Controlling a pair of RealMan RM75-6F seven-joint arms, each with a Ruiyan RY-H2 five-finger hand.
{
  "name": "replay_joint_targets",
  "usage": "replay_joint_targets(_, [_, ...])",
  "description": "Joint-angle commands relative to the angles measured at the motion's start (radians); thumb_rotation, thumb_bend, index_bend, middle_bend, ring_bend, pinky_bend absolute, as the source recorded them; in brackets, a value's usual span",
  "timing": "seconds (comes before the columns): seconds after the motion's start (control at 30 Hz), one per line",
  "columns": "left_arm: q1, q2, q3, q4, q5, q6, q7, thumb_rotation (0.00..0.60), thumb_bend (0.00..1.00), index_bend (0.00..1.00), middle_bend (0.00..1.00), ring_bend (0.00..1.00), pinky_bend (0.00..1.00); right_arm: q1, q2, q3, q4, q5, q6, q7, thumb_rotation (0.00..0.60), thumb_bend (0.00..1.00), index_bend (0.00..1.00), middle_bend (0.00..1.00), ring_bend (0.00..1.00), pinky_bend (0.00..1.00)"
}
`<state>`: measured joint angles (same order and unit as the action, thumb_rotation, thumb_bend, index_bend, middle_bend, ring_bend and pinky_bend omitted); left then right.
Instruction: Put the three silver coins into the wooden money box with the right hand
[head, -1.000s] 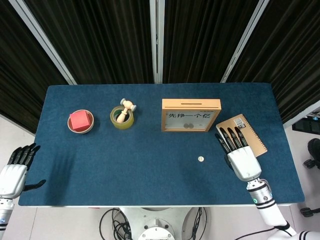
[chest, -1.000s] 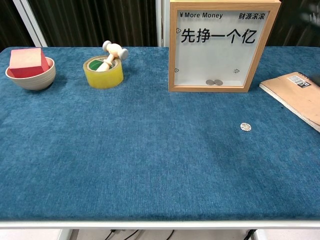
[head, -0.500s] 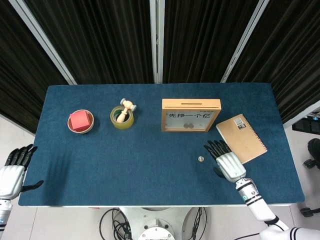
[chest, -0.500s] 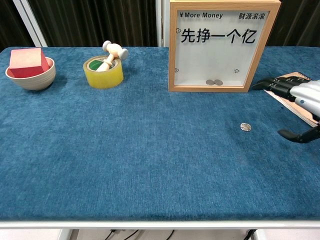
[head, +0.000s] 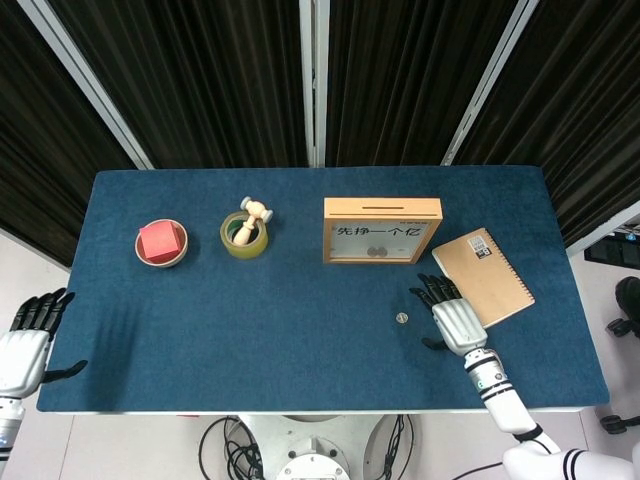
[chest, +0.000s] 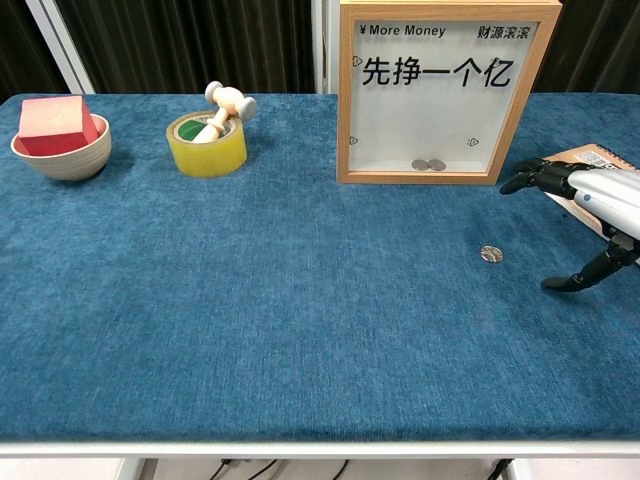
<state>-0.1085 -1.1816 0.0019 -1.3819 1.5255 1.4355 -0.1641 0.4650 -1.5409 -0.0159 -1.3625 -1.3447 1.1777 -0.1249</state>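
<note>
One silver coin (head: 401, 318) (chest: 490, 254) lies flat on the blue cloth, in front of the wooden money box (head: 382, 231) (chest: 443, 90). Two more coins (chest: 429, 165) rest at the bottom of the box behind its clear pane. My right hand (head: 454, 319) (chest: 588, 203) hovers just right of the loose coin, fingers apart and pointing toward the box, thumb lowered toward the cloth, holding nothing. My left hand (head: 26, 339) hangs off the table's left front corner, fingers spread and empty; only the head view shows it.
A brown spiral notebook (head: 485, 272) (chest: 592, 176) lies right of the box, partly under my right hand. A yellow tape roll with a small wooden mallet (head: 245, 232) (chest: 209, 140) and a bowl holding a red block (head: 161, 243) (chest: 58, 136) stand at the left.
My right hand sank lower. The coin and the left hand stayed put.
</note>
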Motion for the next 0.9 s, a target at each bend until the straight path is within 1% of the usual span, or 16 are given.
replay_joint_targets(0.03, [-0.001,-0.002,-0.001,0.002,-0.001,-0.002,0.000,0.599,0.03,0.01,0.00,0.00,0.00,-0.001,0.004,0.008,-0.006,0.002,-0.010,-0.009,0.600,0.02,0.19,0.00,0.00,0.00])
replay_joint_targets(0.13, [-0.003,-0.003,-0.002,0.003,-0.002,-0.005,0.000,0.599,0.03,0.01,0.00,0.00,0.00,0.003,0.003,0.016,-0.010,0.001,-0.028,-0.010,0.600,0.06,0.21,0.00,0.00,0.00])
replay_joint_targets(0.2, [-0.004,-0.003,-0.003,0.004,-0.002,-0.006,0.000,0.599,0.03,0.01,0.00,0.00,0.00,0.006,-0.002,0.020,-0.008,0.000,-0.038,-0.013,0.600,0.13,0.25,0.00,0.00,0.00])
replay_joint_targets(0.27, [-0.004,-0.003,-0.003,0.005,-0.003,-0.006,-0.001,0.599,0.03,0.01,0.00,0.00,0.00,0.006,-0.011,0.025,-0.002,-0.004,-0.042,-0.016,0.600,0.17,0.28,0.00,0.00,0.00])
replay_joint_targets(0.47, [-0.004,-0.003,-0.004,0.011,-0.006,-0.008,-0.009,0.600,0.03,0.01,0.00,0.00,0.00,0.005,-0.033,0.039,0.016,-0.011,-0.047,-0.011,0.600,0.20,0.33,0.00,0.00,0.00])
replay_joint_targets(0.9, [-0.004,-0.011,-0.004,0.030,-0.009,-0.013,-0.024,0.600,0.03,0.01,0.00,0.00,0.00,0.004,-0.061,0.046,0.040,-0.015,-0.080,-0.022,0.600,0.25,0.34,0.00,0.00,0.00])
